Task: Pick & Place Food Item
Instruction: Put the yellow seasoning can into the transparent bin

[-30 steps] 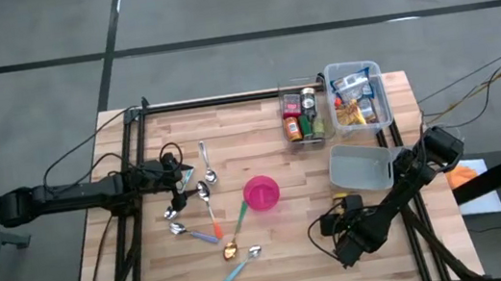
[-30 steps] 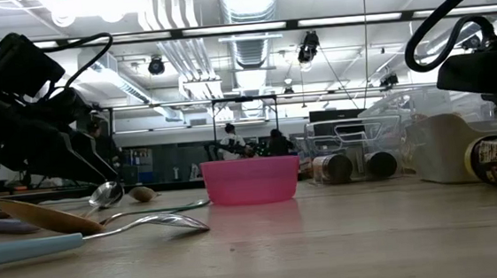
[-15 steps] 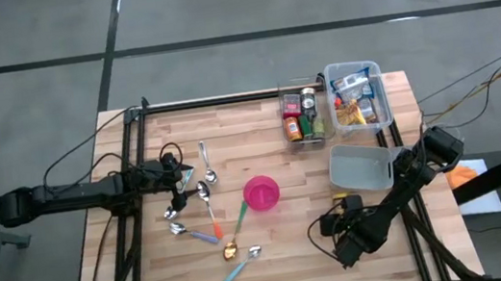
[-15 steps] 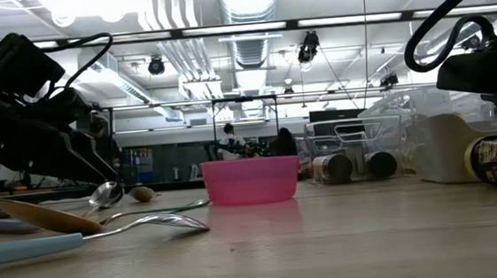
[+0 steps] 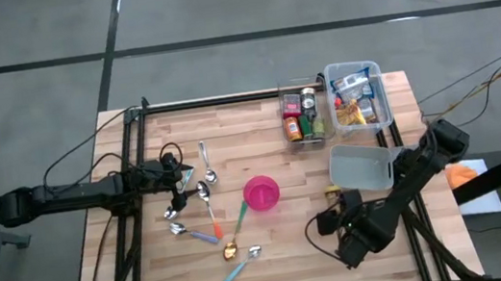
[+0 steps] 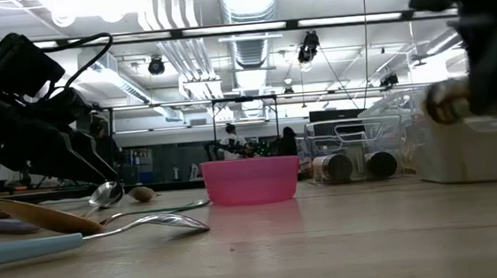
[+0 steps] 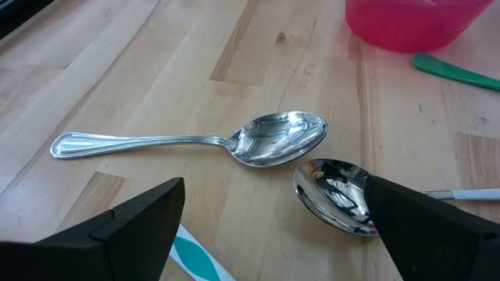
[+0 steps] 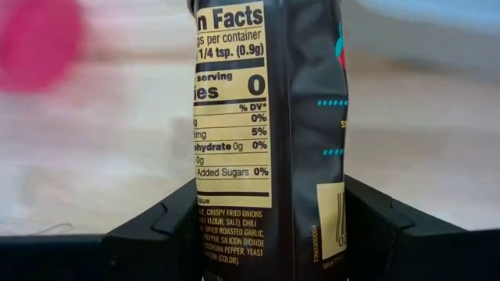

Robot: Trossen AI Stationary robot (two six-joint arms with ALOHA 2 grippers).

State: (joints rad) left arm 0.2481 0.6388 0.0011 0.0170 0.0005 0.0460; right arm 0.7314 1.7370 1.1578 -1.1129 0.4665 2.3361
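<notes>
Jar (image 8: 266, 117): where is it right now?

I have it on its side, clenched between the fingers of my right gripper (image 8: 269, 226). It hangs clear of the bench (image 5: 285, 252) at the near right, between the pink bowl (image 5: 260, 193) and the empty bin (image 5: 361, 167).

And your left side?

The left gripper (image 7: 273, 187) waits released, fingers wide, low over the spoons (image 7: 273, 144). It's well apart from the jar.

What worries you from here?

Mostly the grip. The fingers seem to pinch the jar low on a smooth label, so I judge a quick swing could make it tip or slide out. The bin is just beside my arm too. If I carry the jar too low, it could clip the bin's wall and shove it. I cannot tell yet where the jar is meant to land.
</notes>
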